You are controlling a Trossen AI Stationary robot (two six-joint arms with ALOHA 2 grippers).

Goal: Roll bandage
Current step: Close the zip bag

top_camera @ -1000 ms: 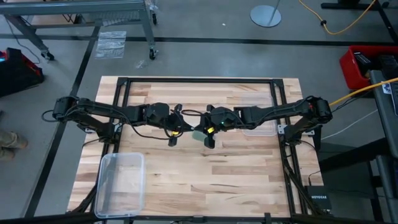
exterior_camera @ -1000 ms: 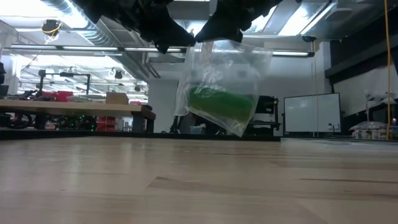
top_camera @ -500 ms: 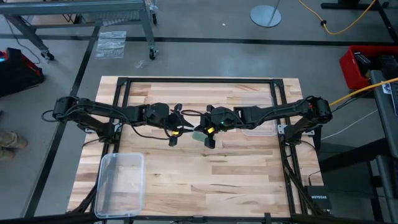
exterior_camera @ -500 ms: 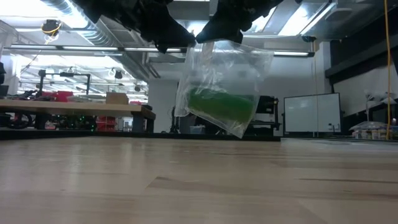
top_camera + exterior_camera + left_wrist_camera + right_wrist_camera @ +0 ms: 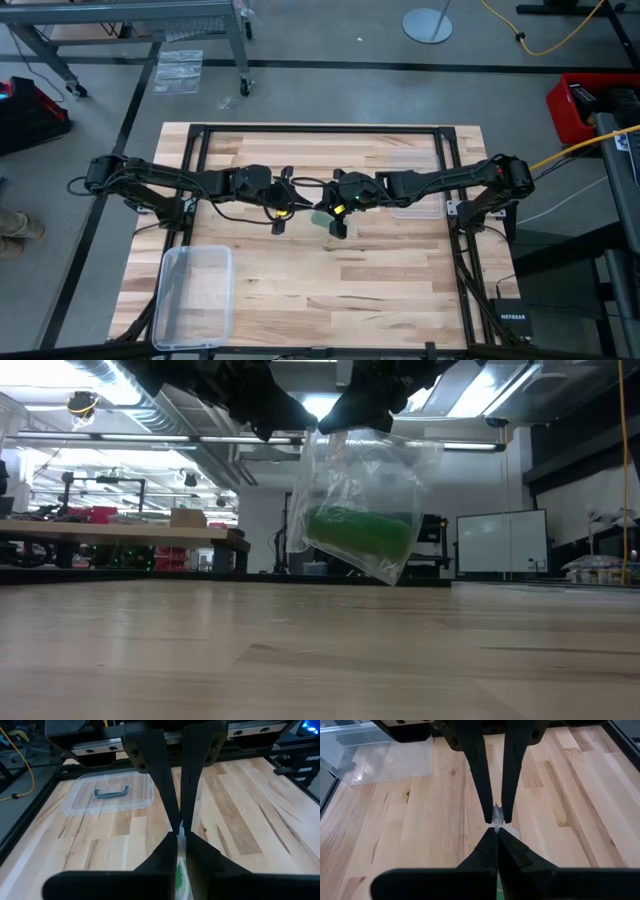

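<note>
- My left gripper [image 5: 262, 412] and my right gripper [image 5: 362, 405] meet above the middle of the table [image 5: 300, 290], tip against tip, well above the wood.
- Between them hangs a clear plastic bag [image 5: 365, 480]. Its top edge is caught where my two grippers come together, and the rest of it hangs free in the air, not touching the table.
- The bandage [image 5: 358, 532] is inside this bag, as a bright green bundle lying in the bottom part of it. I do not touch the bandage itself, only the plastic around it.
- My right gripper is fully closed, and its tips pinch the top edge of the bag.
- My left gripper has its fingers [image 5: 167, 851] nearly together, with a thin fold of plastic and a little green showing in the narrow slit between them, so it also has hold of the bag.
- In the high view the bag shows only as a small pale and green patch under my right gripper, about the centre of the table.
- A clear plastic box [image 5: 195, 295] stands at the near left corner of the table, well apart from the bag.
- A clear lid [image 5: 418, 208] with a dark handle lies flat on the right side of the table, under my right arm.
</note>
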